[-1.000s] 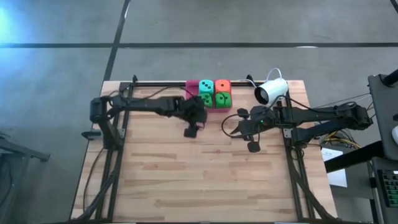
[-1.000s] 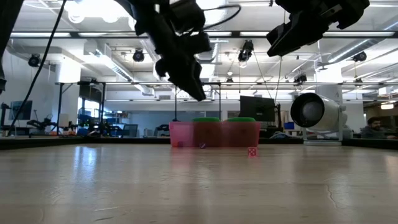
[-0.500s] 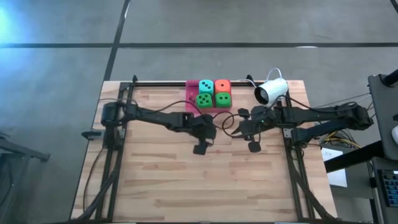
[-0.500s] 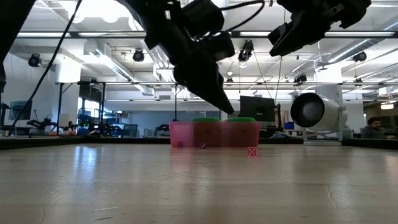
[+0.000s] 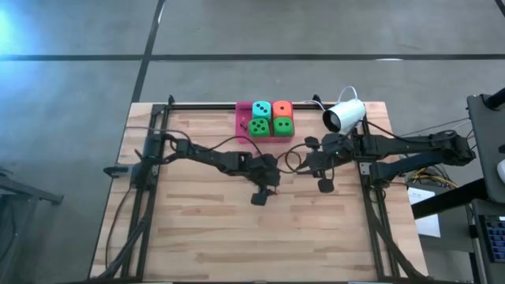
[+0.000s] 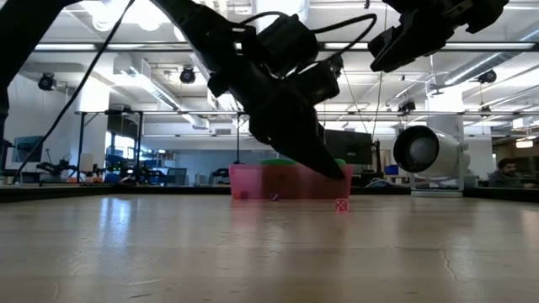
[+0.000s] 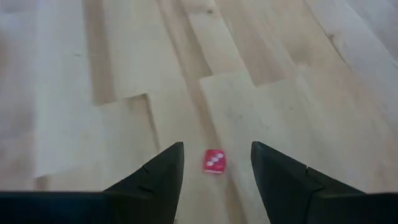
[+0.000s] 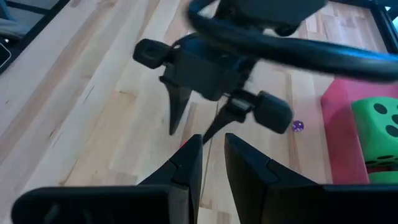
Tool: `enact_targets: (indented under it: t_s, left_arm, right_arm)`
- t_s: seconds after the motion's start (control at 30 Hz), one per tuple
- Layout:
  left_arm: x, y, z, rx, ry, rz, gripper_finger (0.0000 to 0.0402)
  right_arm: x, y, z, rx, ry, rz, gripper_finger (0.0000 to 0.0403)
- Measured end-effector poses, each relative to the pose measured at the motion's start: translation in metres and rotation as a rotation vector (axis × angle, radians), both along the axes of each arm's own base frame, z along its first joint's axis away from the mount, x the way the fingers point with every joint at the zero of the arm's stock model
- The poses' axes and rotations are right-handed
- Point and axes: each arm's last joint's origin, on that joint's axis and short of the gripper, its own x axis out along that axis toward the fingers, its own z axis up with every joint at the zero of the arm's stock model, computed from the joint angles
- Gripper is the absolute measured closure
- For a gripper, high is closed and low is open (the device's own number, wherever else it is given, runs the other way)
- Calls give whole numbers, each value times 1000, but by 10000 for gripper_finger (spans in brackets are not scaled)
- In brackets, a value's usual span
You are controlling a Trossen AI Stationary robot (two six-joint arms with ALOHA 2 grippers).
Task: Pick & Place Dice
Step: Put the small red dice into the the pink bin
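Swinging away from the pink tray (image 5: 241, 118) since a second ago, our left claw (image 7: 214, 163) now hangs near mid-counter (image 5: 197, 237) over a tiny red die (image 7: 213, 160), fingers (image 7: 158, 171) apart with the die between them, gripping nothing. We judge a pick comes next. Far from us, the teal die (image 5: 261, 109), orange die (image 5: 282, 109) and two green dice (image 5: 258, 126) sit in the tray. Rightward, our right claw (image 8: 210, 152) hovers nearly shut, empty.
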Motion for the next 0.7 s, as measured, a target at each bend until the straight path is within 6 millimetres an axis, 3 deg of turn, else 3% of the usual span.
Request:
enact_targets:
  t_s: [0.43,0.7]
  left_arm:
    - [5,-6,-34,-2,35,-12,239]
    - [6,-6,-36,2,37,-12,269]
  right_arm:
    - [0,0,0,-6,-6,4,339]
    - [0,0,0,-7,-6,4,339]
